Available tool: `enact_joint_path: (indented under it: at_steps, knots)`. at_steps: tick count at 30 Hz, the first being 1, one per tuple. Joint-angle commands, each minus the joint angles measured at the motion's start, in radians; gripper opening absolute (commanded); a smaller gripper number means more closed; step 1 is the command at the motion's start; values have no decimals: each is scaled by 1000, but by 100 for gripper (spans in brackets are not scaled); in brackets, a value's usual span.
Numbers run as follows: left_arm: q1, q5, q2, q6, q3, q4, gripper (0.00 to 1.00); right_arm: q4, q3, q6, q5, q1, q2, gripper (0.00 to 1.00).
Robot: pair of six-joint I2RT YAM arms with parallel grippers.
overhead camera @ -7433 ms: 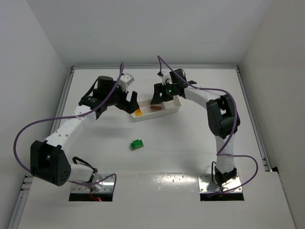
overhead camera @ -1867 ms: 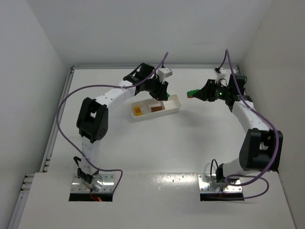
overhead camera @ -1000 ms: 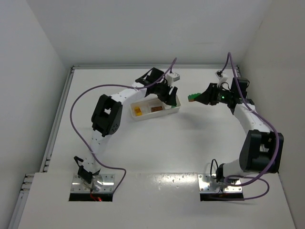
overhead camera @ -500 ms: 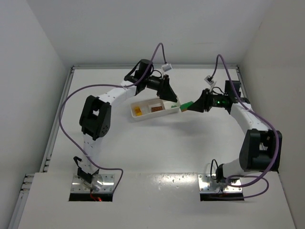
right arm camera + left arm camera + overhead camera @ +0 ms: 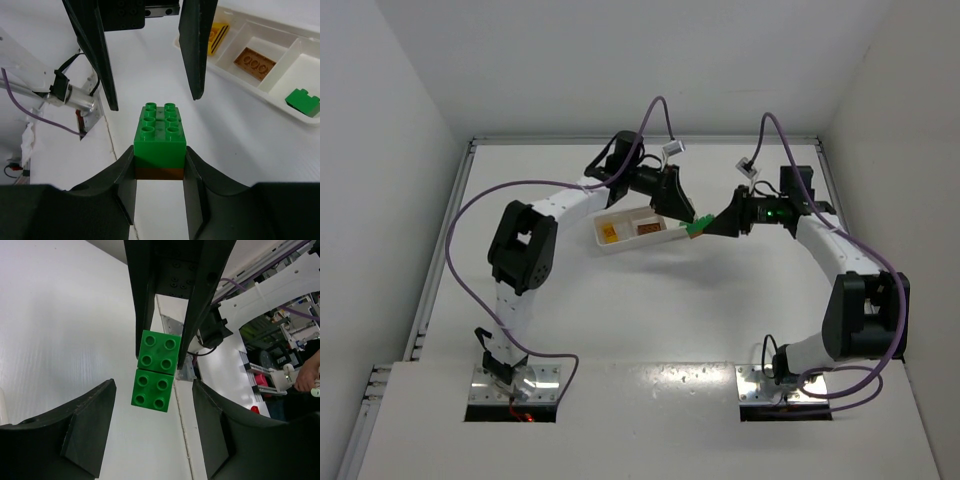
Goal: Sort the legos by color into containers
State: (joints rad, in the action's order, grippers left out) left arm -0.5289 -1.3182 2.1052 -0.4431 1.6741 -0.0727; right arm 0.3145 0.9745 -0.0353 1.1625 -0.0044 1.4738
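The green brick (image 5: 160, 132) is glossy moulded plastic with 8 smooth studs. The tray (image 5: 302, 67) is smooth white plastic. The fingers (image 5: 112, 197) of the right claw (image 5: 160, 161) are matt black plastic. The worktop (image 5: 650, 310) is white with a soft sheen.

Green brick (image 5: 160, 131), studs up, on brown layer (image 5: 159, 173) — white tray (image 5: 285, 65) holds yellow piece (image 5: 216, 35), brown plate (image 5: 254, 62), green block (image 5: 302, 101) in separate compartments.

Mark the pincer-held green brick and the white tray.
Green studded plastic brick (image 5: 160, 131), right wrist view, studded top.
Long white plastic tray (image 5: 300, 67), right wrist view, bare compartment floor.
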Motion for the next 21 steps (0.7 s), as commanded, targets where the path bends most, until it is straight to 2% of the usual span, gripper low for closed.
enact_joint_path:
  at_steps: [1,5,10,17,18,19,21]
  knots:
    - [-14,-38,-63,-8,-5,-73,69,-72,47,-17,54,24,-27,0]
    - [-14,-38,-63,-20,-5,-85,69,-81,47,-26,54,35,-27,0]
    - [-23,-56,-63,-40,-14,-119,62,-111,47,-46,54,46,-18,0]
    - [-51,-88,-82,-92,-54,-197,62,-157,47,-89,54,55,-9,0]
    - [-51,-88,-82,-101,-54,-197,60,-157,47,-89,54,55,-9,0]
    - [-51,-88,-82,-101,-63,-211,51,-157,47,-89,54,55,-9,0]
    - [-51,-88,-82,-114,-63,-234,40,-157,47,-89,54,55,-9,0]
